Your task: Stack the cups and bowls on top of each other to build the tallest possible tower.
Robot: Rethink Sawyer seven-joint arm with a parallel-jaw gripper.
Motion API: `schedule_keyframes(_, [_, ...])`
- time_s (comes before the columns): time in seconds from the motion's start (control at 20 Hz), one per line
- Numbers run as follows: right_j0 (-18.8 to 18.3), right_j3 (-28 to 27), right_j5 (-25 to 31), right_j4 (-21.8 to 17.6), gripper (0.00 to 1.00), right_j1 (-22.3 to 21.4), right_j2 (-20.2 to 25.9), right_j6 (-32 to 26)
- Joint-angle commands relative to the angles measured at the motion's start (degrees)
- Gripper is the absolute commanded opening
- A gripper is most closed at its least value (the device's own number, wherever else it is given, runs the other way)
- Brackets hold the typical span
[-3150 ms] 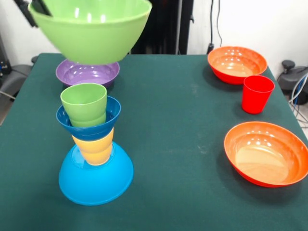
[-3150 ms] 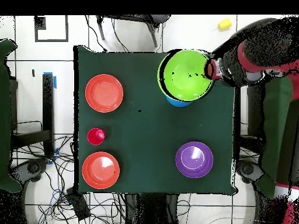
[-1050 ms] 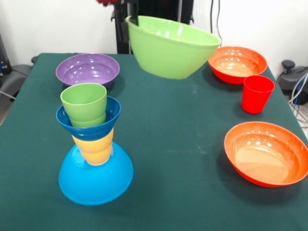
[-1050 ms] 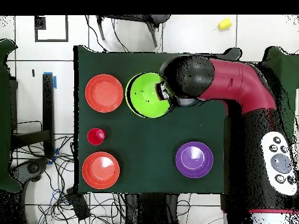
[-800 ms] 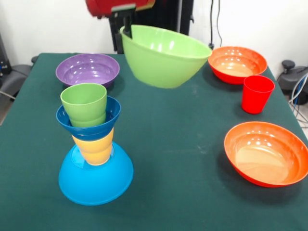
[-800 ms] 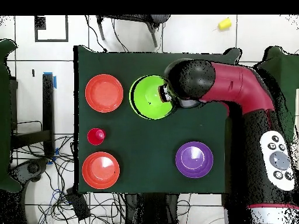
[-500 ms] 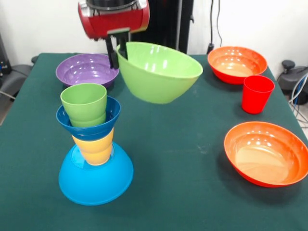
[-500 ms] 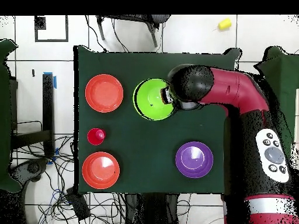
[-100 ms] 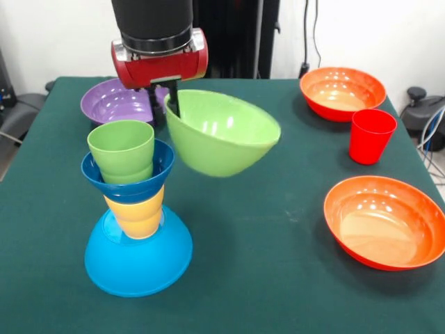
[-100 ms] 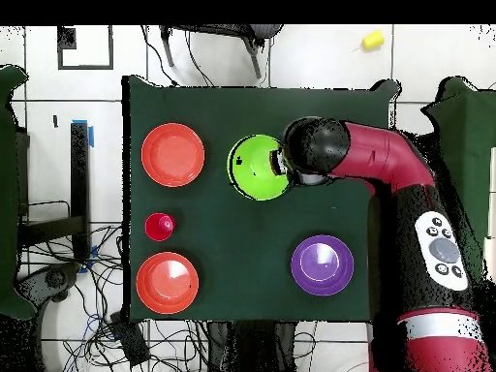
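My gripper is opening at the left rim of the green bowl, which hangs tilted above the table, just right of the tower. The tower has an upturned light-blue bowl as its base. On that stand a yellow cup, a dark-blue bowl and a green cup on top. In the overhead view the green bowl sits at my gripper, and the arm's head hides the tower.
A purple bowl lies behind the tower, seen from above as purple bowl. Two orange bowls and a red cup stand on the right of the green table.
The arm has come down and carried the green bowl lower, to right beside the tower's top. The tower and the other pieces have not moved.
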Motion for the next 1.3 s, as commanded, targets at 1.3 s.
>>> schedule_keyframes(1.3, [3.0, 0.7, 15.0, 4.0, 1.0, -4.6, -2.3, 3.4])
